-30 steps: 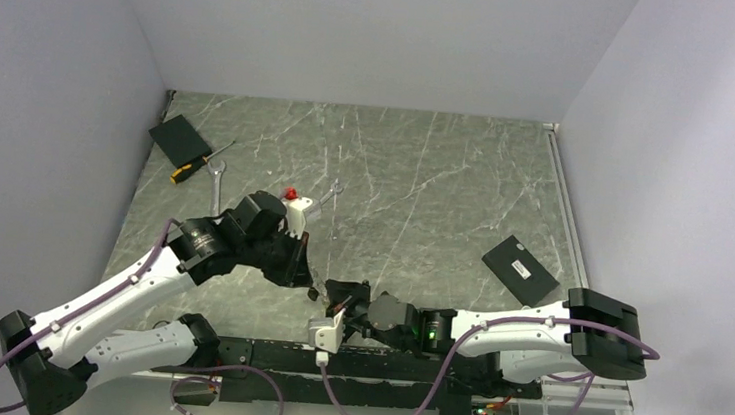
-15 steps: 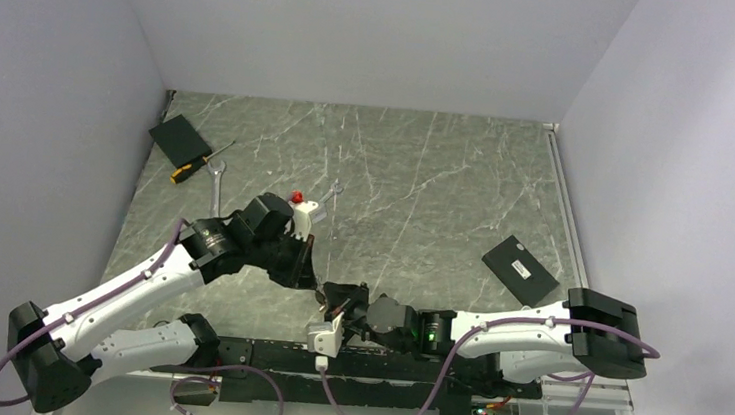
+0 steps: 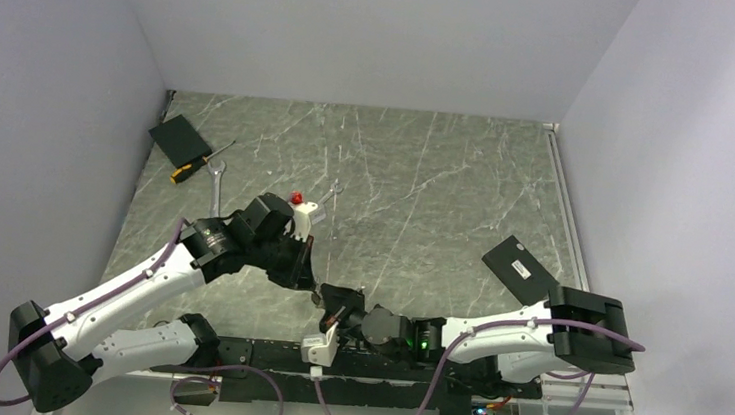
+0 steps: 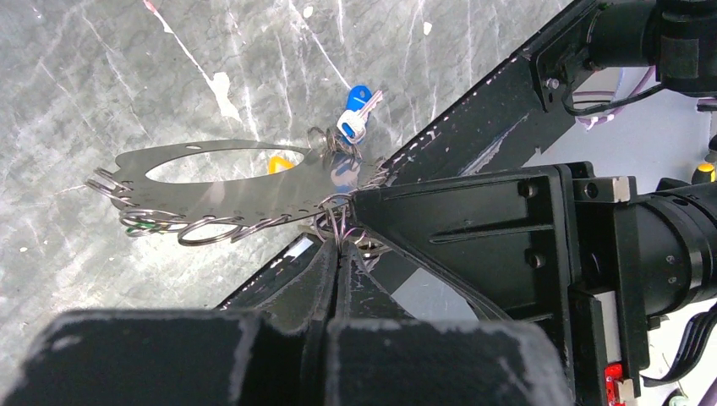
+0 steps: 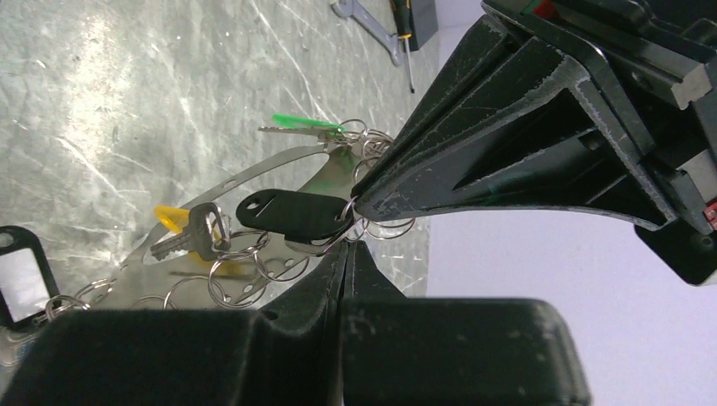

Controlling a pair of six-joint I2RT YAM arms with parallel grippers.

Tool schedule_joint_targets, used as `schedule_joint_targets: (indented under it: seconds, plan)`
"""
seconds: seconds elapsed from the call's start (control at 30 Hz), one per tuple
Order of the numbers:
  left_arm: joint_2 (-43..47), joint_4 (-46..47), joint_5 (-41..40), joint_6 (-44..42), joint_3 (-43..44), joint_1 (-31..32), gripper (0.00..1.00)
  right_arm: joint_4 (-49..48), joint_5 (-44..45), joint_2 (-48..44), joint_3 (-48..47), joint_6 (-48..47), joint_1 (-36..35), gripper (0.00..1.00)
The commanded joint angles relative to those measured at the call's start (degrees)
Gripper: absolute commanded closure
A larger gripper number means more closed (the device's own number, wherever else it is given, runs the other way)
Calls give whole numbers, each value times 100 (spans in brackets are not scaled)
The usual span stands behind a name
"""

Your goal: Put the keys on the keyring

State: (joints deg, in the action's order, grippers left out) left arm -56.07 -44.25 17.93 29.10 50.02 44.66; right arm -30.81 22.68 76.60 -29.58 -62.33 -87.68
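Top: left gripper (image 3: 309,283) and right gripper (image 3: 328,300) meet tip to tip at the table's (image 3: 425,192) 6 o'clock edge.
Left wrist: jaws together, pinching the keyring (image 4: 228,182); blue key (image 4: 357,101) at 12 o'clock.
Right wrist: jaws together on the keyring's rings; green key (image 5: 304,125) at 11 o'clock.

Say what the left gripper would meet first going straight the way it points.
Probably the keyring, whose silvery plate sits at the shut fingers of the left gripper; the blue key lies beyond. Depth is unclear.
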Motion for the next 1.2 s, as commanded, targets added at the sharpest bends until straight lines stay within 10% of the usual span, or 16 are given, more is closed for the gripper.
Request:
schedule_joint_targets:
  seconds: [0.0, 1.17]
  plan:
    - [-13, 68, 101, -56, 6, -19, 100, -876, 271, -19, 47, -296, -60, 100]
    - [525, -67, -132, -142, -220, -55, 100, -1194, 194, -199, 143, 18, -99, 100]
